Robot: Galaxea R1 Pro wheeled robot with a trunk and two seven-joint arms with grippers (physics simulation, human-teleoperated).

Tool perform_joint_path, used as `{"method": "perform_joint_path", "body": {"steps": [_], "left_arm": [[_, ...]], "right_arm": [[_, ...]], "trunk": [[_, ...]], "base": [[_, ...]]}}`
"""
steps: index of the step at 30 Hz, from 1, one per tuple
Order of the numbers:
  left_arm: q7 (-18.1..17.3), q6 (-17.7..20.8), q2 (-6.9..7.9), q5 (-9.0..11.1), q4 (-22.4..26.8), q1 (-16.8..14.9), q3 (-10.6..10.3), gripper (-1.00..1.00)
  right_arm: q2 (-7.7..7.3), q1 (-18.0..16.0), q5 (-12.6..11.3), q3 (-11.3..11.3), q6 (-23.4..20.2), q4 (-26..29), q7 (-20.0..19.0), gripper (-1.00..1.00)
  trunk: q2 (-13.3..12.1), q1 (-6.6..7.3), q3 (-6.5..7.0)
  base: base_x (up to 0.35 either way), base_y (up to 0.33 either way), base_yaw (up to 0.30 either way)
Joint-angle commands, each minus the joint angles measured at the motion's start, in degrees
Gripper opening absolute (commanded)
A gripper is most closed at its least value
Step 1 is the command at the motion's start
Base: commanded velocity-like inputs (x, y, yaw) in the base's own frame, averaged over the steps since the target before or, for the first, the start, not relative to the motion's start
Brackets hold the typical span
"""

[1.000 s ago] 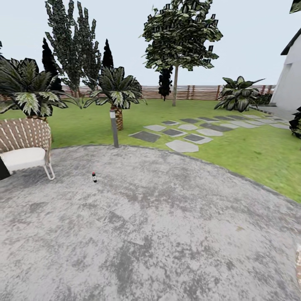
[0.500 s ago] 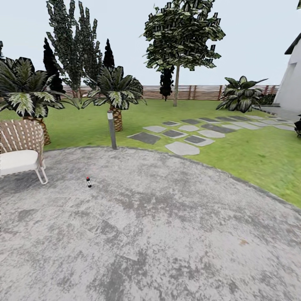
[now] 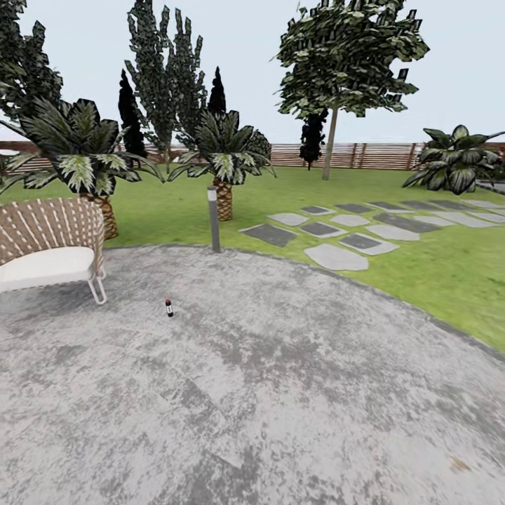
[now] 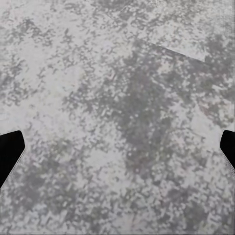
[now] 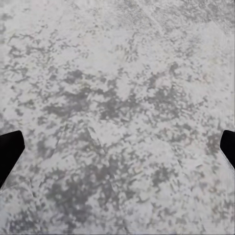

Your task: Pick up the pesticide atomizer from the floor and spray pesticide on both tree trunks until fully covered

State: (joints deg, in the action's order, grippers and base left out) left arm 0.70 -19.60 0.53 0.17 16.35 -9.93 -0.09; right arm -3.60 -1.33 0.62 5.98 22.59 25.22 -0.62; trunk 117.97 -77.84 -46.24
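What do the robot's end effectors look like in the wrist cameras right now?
Little of them shows. In the left wrist view, the left end effector appears as two plain black fingertips with blunt, angled ends at opposite edges. The right end effector looks the same: matching black fingertips. No cables, markings or other colours are visible.

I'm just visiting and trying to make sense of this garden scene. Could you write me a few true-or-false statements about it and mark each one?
1. A small dark bottle stands on the grey paving. True.
2. The bottle lies on the lawn. False: it stands on the paving, away from the grass.
3. A wicker chair stands on the paving's edge. True.
4. The left claw grips the bottle. False: its fingertips are wide apart over bare paving.
5. Stepping stones cross the lawn. True.
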Motion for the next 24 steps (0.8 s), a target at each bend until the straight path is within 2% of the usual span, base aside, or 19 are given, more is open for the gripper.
{"method": "perform_joint_path", "body": {"steps": [1,6,24], "left_arm": [[0.0,0.0,0.0,0.0,0.0,0.0,0.0,1.0],[0.0,0.0,0.0,0.0,0.0,0.0,0.0,1.0],[0.0,0.0,0.0,0.0,0.0,0.0,0.0,1.0]], "right_arm": [[0.0,0.0,0.0,0.0,0.0,0.0,0.0,1.0],[0.08,0.0,0.0,0.0,0.0,0.0,0.0,1.0],[0.21,0.0,-0.2,0.0,0.0,0.3,-0.1,1.0]], "trunk": [[0.0,0.0,0.0],[0.0,0.0,0.0],[0.0,0.0,0.0]], "base": [[0.334,-0.065,0.255],[0.337,-0.016,0.093],[0.339,-0.001,0.003]]}}
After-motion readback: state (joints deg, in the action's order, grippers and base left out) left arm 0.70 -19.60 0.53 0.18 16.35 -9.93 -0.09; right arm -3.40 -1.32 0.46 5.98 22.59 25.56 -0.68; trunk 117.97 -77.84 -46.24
